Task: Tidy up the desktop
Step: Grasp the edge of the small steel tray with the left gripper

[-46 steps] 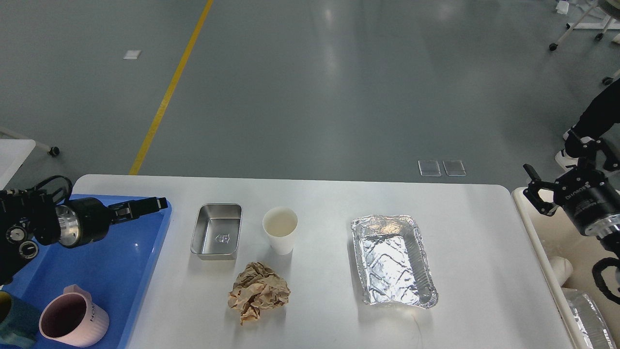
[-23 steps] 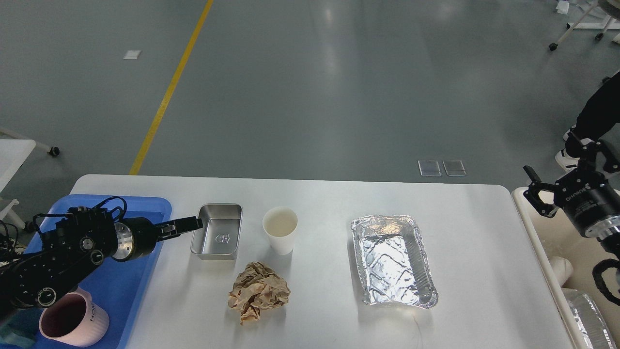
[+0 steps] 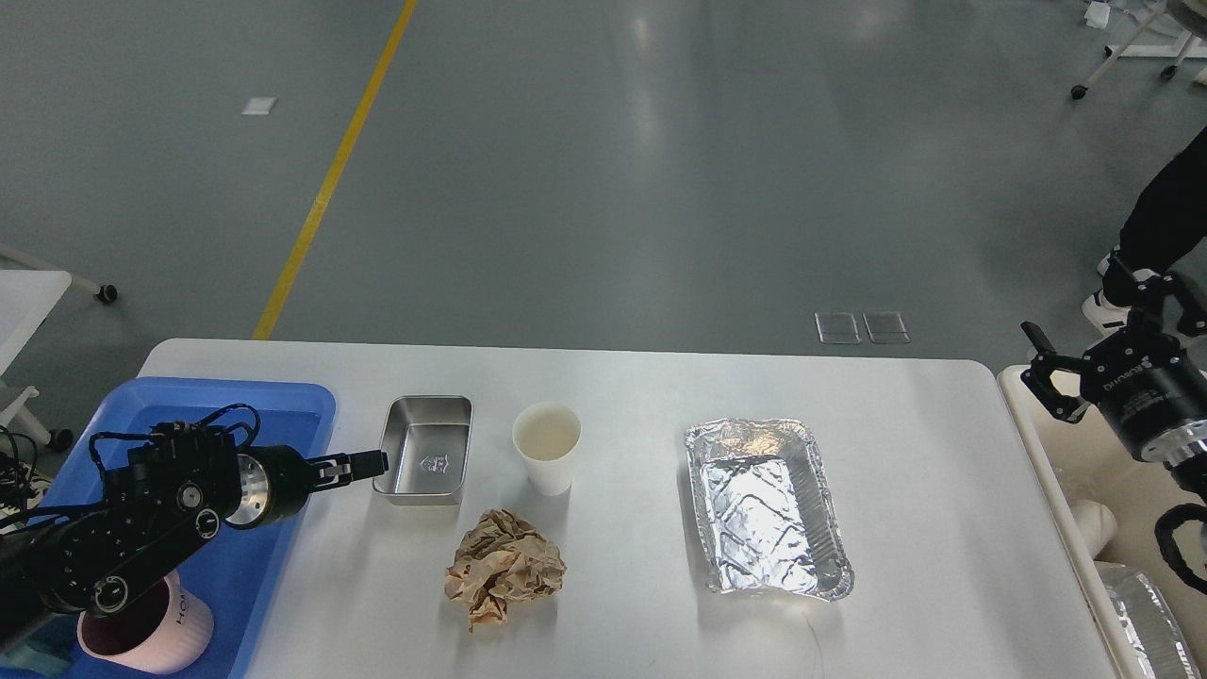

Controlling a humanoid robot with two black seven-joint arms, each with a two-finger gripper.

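The white desktop (image 3: 943, 453) holds a small steel tray (image 3: 424, 451), a white paper cup (image 3: 546, 459), a crumpled brown paper ball (image 3: 504, 569) and an empty foil tray (image 3: 766, 506). My left gripper (image 3: 363, 464) reaches from over the blue tray to the steel tray's left wall, its tips right at the rim. Its fingers are dark and seen side-on, so I cannot tell whether they are apart. My right gripper (image 3: 1039, 370) is open and empty, hanging beyond the desktop's right edge above the beige bin.
A blue plastic tray (image 3: 292, 405) at the left edge holds a pink mug (image 3: 141, 632). A beige bin (image 3: 1061, 528) at the right holds a white item (image 3: 1094, 519) and a foil container (image 3: 1141, 613). Grey floor lies beyond the desktop.
My left arm swung right and down from above the blue tray to the steel tray's left wall. The right gripper has barely moved. The things on the desktop have not moved.
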